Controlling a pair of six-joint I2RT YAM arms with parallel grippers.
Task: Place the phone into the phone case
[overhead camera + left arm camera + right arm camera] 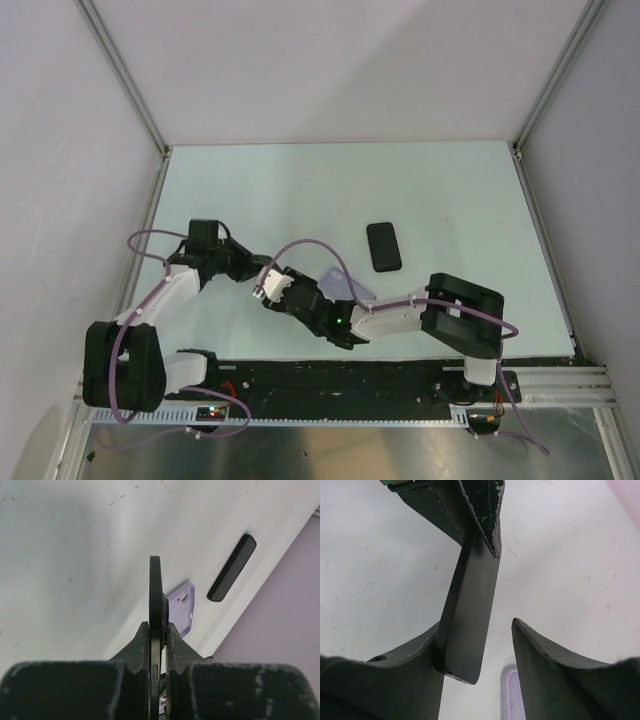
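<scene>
My left gripper [157, 626] is shut on a dark phone [156, 595], held edge-on above the table with its side button showing. In the right wrist view the phone [470, 610] hangs down from the left gripper's fingers [480, 510]. Its lower end sits between the jaws of my right gripper [476, 624], which is open; the phone leans against one finger and there is a gap to the other. The translucent purple phone case [182, 611] lies flat on the table below, also seen in the top view [347, 285] and the right wrist view [509, 695].
A second black phone-shaped slab [383, 246] lies flat on the table beyond the case, also in the left wrist view [231, 567]. Both grippers [310, 305] [338, 328] meet above the table, somewhat left of its middle. Walls enclose the table on three sides.
</scene>
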